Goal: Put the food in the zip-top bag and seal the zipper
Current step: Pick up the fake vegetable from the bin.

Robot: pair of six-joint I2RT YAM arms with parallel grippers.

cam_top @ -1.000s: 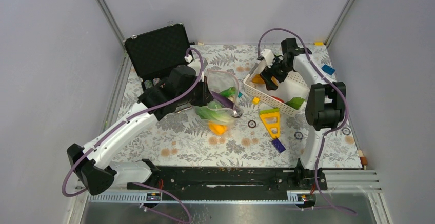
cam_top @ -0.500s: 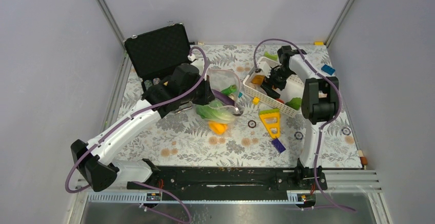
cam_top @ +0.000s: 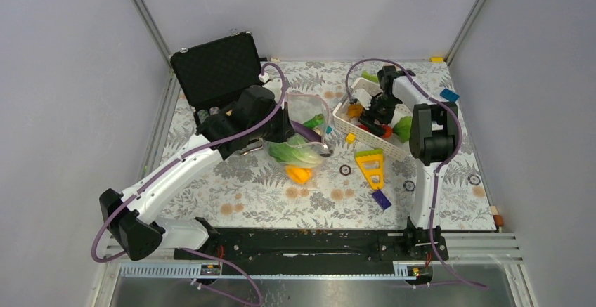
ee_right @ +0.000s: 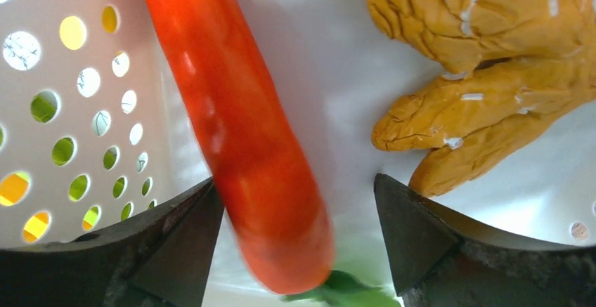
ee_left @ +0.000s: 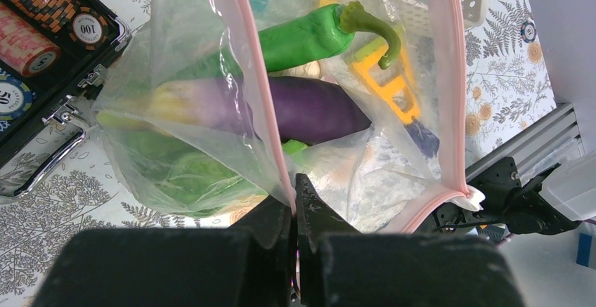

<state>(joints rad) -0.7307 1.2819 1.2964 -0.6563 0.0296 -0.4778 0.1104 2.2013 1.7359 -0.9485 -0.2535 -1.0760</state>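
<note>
The clear zip-top bag (cam_top: 307, 133) lies mid-table with its mouth held up. My left gripper (ee_left: 295, 205) is shut on the near pink zipper (ee_left: 258, 89) strip. Inside the bag I see a green pepper (ee_left: 309, 36), a purple eggplant (ee_left: 313, 109) and a lettuce leaf (ee_left: 179, 173). A yellow-orange pepper (cam_top: 299, 175) sits at the bag's near end. My right gripper (ee_right: 299, 233) is open, low inside the white basket (cam_top: 365, 137). It straddles a red chili (ee_right: 242, 138), which lies against the left finger. An orange lumpy piece (ee_right: 478, 75) rests just beyond the right finger.
An open black case (cam_top: 218, 75) with poker chips stands at the back left. A yellow triangular block (cam_top: 371, 166) and a purple block (cam_top: 381, 199) lie near the basket. A blue block (cam_top: 450, 96) is at the far right, and loose chips (cam_top: 345, 170) dot the cloth.
My right gripper has dropped into the basket and come down around the red chili, its jaws narrowing slightly. The left arm still holds the bag's edge and has barely moved.
</note>
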